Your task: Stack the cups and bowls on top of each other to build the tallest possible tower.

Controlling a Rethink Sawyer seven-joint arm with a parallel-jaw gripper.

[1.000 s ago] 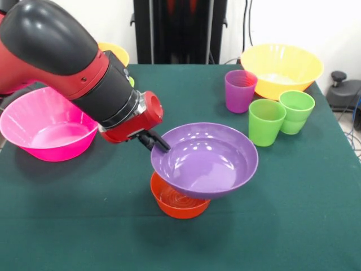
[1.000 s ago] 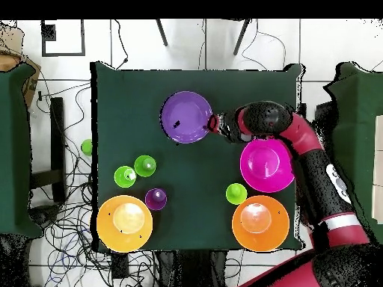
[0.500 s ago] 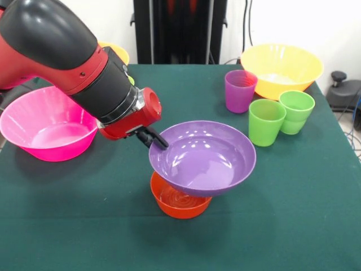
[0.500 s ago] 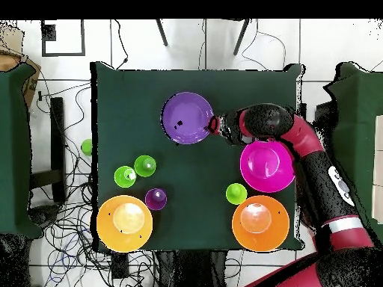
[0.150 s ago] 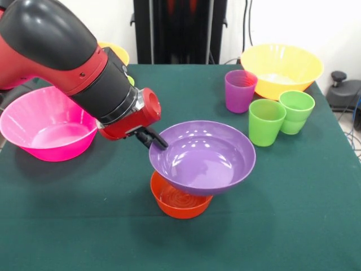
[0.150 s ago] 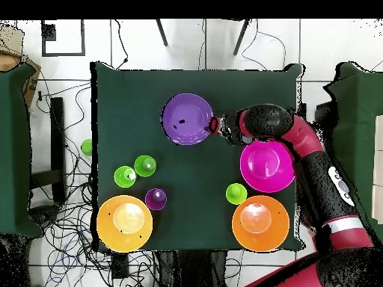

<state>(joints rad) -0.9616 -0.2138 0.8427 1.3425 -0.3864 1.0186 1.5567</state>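
My gripper (image 5: 157, 141) is shut on the left rim of the medium purple bowl (image 5: 203, 158), which sits slightly tilted over the small orange bowl (image 5: 180, 200). Whether the two bowls touch I cannot tell. From above, the purple bowl (image 6: 187, 118) hides the orange one, and the gripper (image 6: 215, 125) grips its right rim. The purple cup (image 5: 240, 90) and two green cups (image 5: 266, 121) (image 5: 296, 111) stand at the right. A yellow-green cup (image 6: 236, 193) stands between the pink bowl (image 6: 266, 165) and an orange-yellow bowl (image 6: 259, 223).
The big pink bowl (image 5: 48, 127) lies at the left under my arm. One orange-yellow bowl (image 5: 280, 68) sits at the back right, and another (image 5: 115, 52) peeks out behind the arm. A small green object (image 6: 87, 146) lies on the floor off the table.
The purple bowl has hardly moved over the orange bowl. The gripper keeps hold of its rim.
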